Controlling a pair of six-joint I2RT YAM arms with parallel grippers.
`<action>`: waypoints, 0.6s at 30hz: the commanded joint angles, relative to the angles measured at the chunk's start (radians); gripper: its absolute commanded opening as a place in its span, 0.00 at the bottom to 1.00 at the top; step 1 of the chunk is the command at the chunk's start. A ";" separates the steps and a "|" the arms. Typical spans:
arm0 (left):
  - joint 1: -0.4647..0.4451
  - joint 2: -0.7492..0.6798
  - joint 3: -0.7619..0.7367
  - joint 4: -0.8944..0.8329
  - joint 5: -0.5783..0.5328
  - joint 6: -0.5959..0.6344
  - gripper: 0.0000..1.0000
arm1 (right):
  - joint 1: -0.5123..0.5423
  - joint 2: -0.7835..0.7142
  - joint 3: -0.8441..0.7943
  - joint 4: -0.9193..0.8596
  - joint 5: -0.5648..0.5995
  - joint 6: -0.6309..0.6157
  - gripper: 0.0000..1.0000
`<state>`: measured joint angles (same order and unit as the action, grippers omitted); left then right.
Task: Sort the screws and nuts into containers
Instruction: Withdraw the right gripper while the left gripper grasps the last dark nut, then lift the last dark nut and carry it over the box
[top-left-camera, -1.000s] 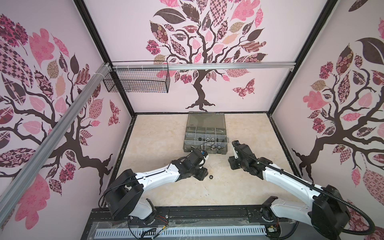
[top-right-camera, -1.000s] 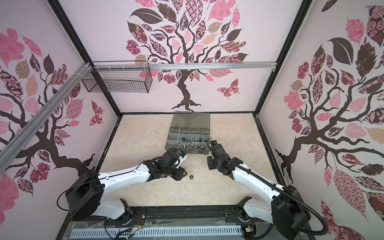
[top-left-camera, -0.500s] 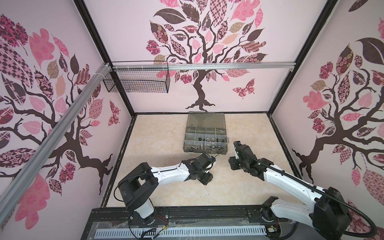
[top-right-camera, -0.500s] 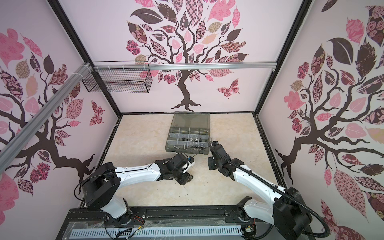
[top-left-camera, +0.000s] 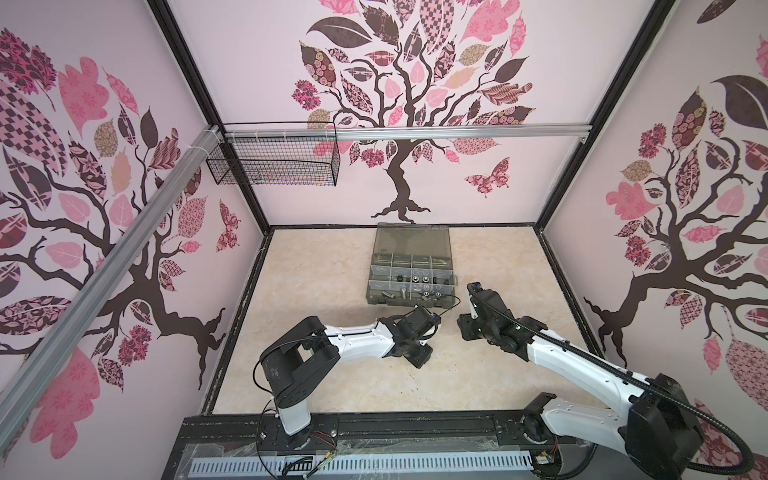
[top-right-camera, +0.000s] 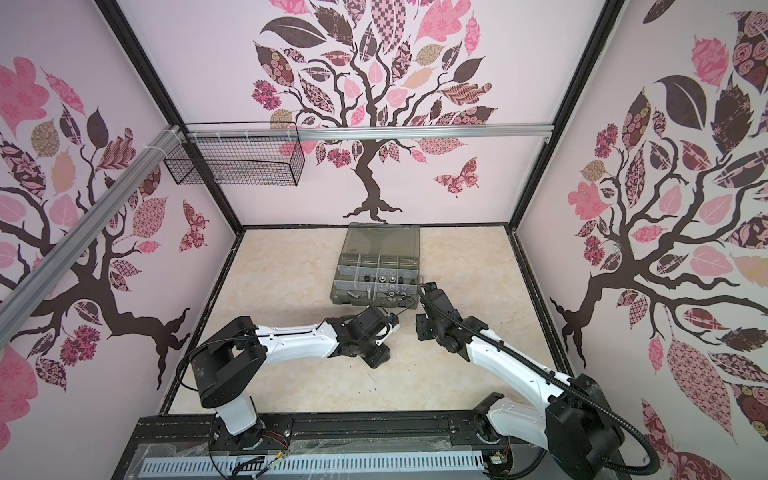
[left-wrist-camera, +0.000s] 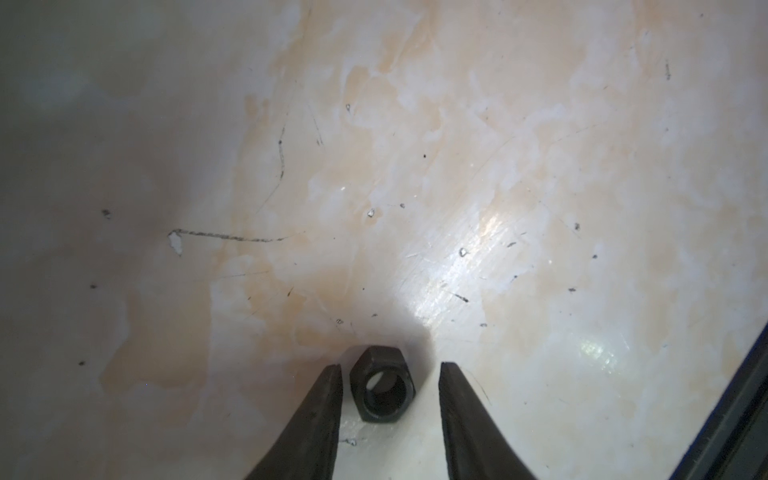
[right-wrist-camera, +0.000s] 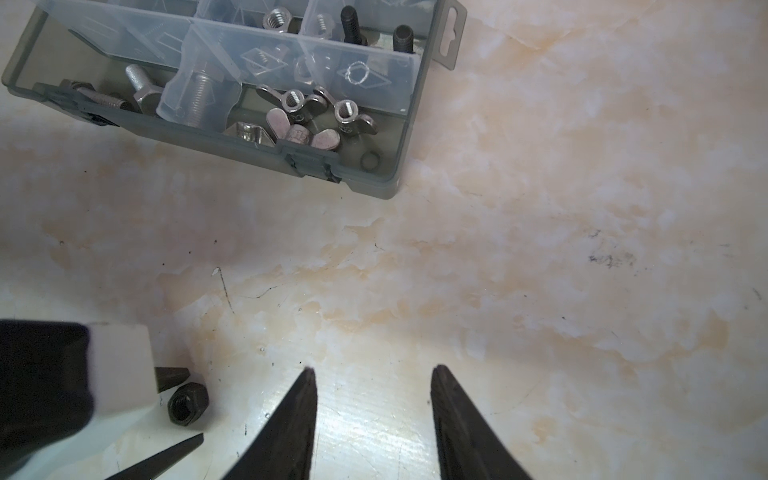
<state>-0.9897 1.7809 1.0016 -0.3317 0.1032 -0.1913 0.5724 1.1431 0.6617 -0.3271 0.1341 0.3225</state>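
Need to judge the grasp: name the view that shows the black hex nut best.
Left wrist: the black hex nut lies large and sharp within the open left gripper. Right wrist shows it small at an edge. Top views don't show it.

Robot lab test cell; boxed booth, walls (top-left-camera: 291, 199) papered with pink tree decals; black frame posts (top-left-camera: 189, 62) at corners; aluminium rail (top-left-camera: 457, 132) and wire basket (top-left-camera: 274, 166) mounted high, far beyond the left gripper (top-left-camera: 419, 356); marble-look tabletop (top-left-camera: 324, 270) beneath it; slotted cable duct (top-left-camera: 374, 462) and mounting track (top-left-camera: 415, 428) behind both white arms (top-left-camera: 357, 340).
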 joint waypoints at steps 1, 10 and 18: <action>-0.014 0.033 0.041 -0.028 -0.042 0.015 0.37 | -0.004 -0.026 0.001 -0.020 0.003 0.013 0.48; -0.021 0.035 0.038 -0.061 -0.113 0.021 0.23 | -0.005 -0.028 -0.001 -0.017 0.008 0.014 0.48; -0.012 -0.032 0.062 -0.053 -0.155 0.028 0.21 | -0.004 -0.033 0.017 -0.042 0.014 0.023 0.47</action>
<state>-1.0088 1.7893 1.0267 -0.3664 -0.0166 -0.1780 0.5724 1.1431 0.6613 -0.3347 0.1345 0.3351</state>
